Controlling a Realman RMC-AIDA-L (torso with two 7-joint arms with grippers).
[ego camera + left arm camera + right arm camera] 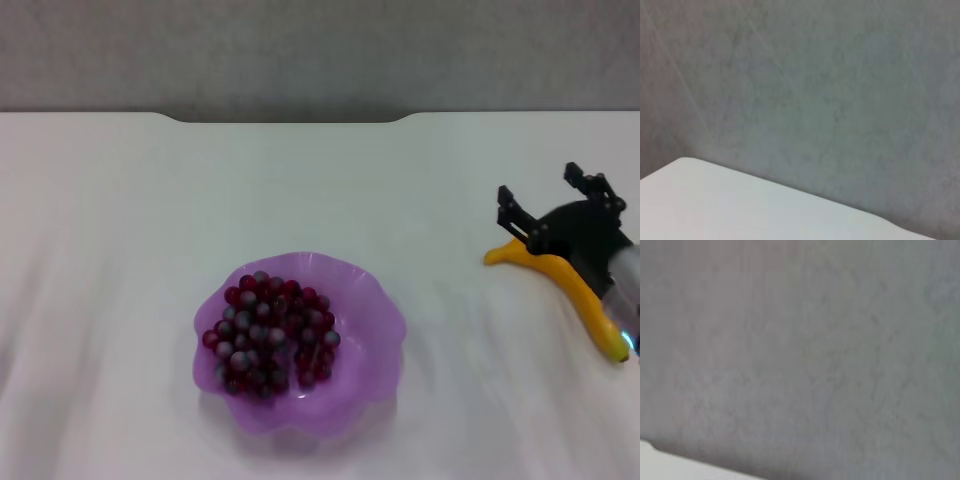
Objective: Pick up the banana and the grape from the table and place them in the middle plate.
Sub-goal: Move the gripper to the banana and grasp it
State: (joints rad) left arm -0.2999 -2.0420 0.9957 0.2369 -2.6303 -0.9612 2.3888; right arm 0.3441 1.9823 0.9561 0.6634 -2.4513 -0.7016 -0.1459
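The grape, a bunch of dark red-purple berries, lies inside the middle plate, a translucent purple dish with a wavy rim near the table's front centre. The yellow banana lies on the table at the right. My right gripper is open, right over the banana's far end, its black fingers spread and holding nothing. The banana's middle is partly covered by the gripper body. My left gripper is out of view. Both wrist views show only a grey wall and a strip of white tabletop.
A grey wall stands behind the table's notched far edge. White tabletop stretches between the plate and the banana and across the whole left side.
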